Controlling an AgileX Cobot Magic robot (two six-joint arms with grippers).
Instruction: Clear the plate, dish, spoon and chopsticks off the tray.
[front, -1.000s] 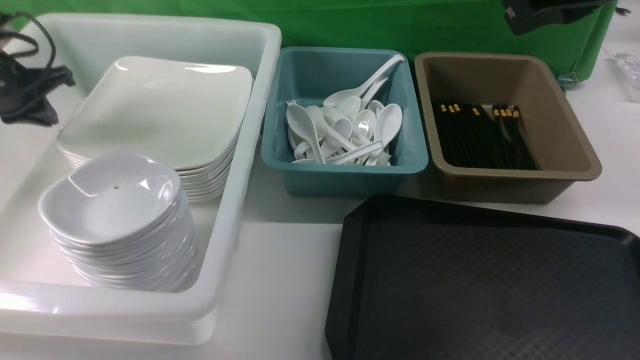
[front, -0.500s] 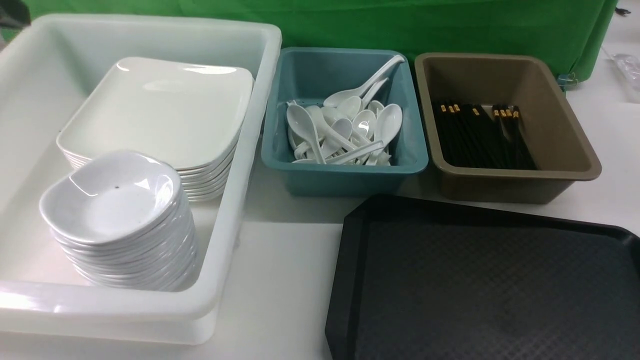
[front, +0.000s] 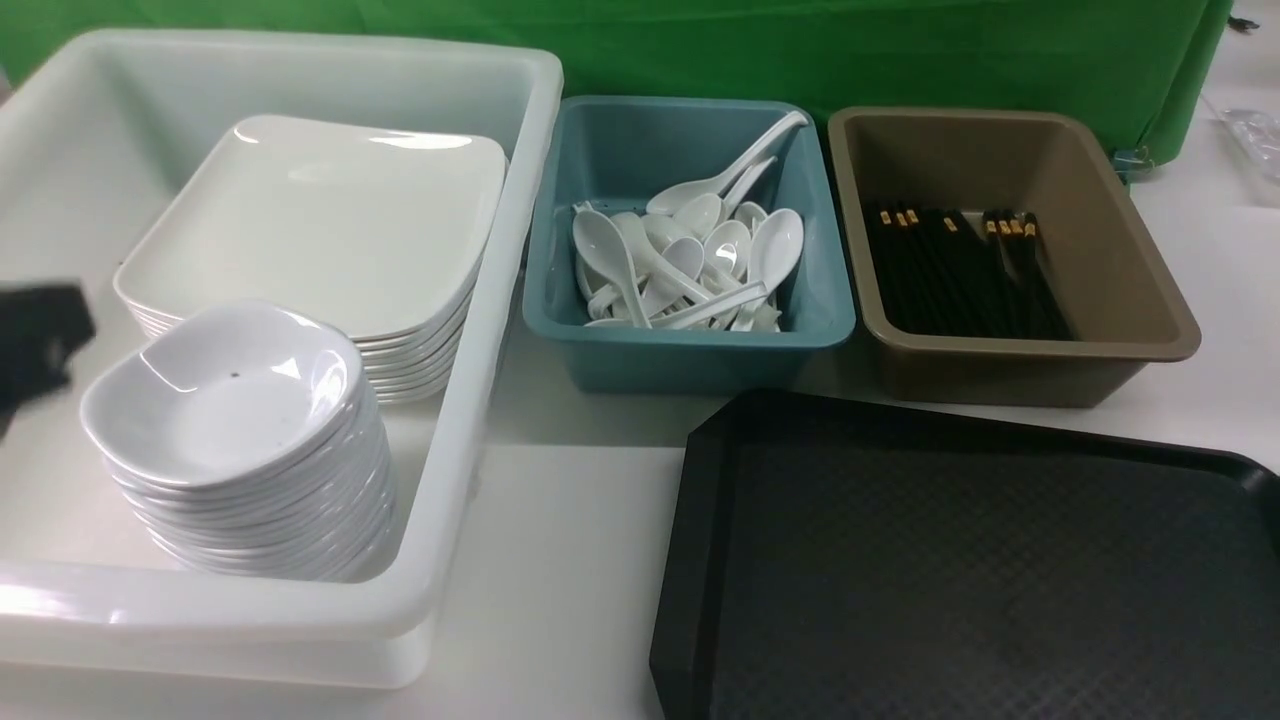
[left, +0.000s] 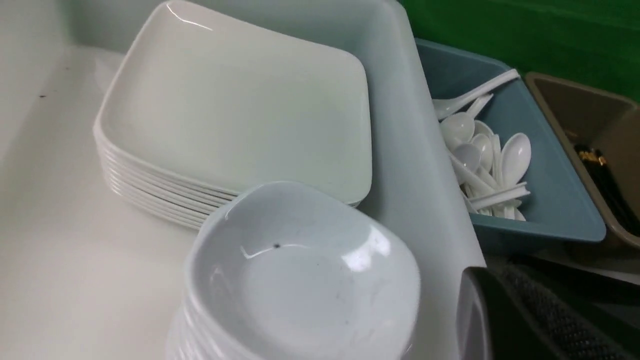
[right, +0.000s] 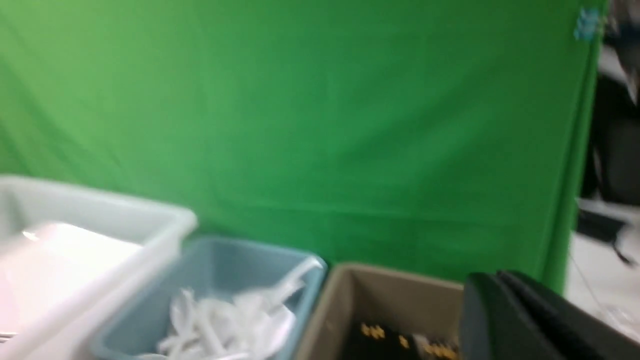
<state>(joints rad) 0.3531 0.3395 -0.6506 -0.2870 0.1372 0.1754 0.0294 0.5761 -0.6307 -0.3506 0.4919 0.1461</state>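
Note:
The black tray (front: 960, 560) lies at the front right with nothing on it. A stack of large white plates (front: 310, 220) and a stack of small white dishes (front: 225, 400) stand in the white tub (front: 470, 400). White spoons (front: 690, 260) fill the teal tub (front: 700, 350). Black chopsticks (front: 960, 270) lie in the brown tub (front: 1030, 370). My left gripper (front: 35, 345) hovers at the tub's left edge beside the dishes. One textured finger (left: 530, 305) shows bare, with nothing against it. My right gripper (right: 500, 285) is shut and empty, out of the front view.
A green cloth (front: 800, 50) hangs behind the three tubs. White table (front: 570, 520) shows between the white tub and the tray. The tray's right end runs out of the front view.
My left gripper went from the far left corner and now shows lower at the left edge. The right arm left the top right of the front view.

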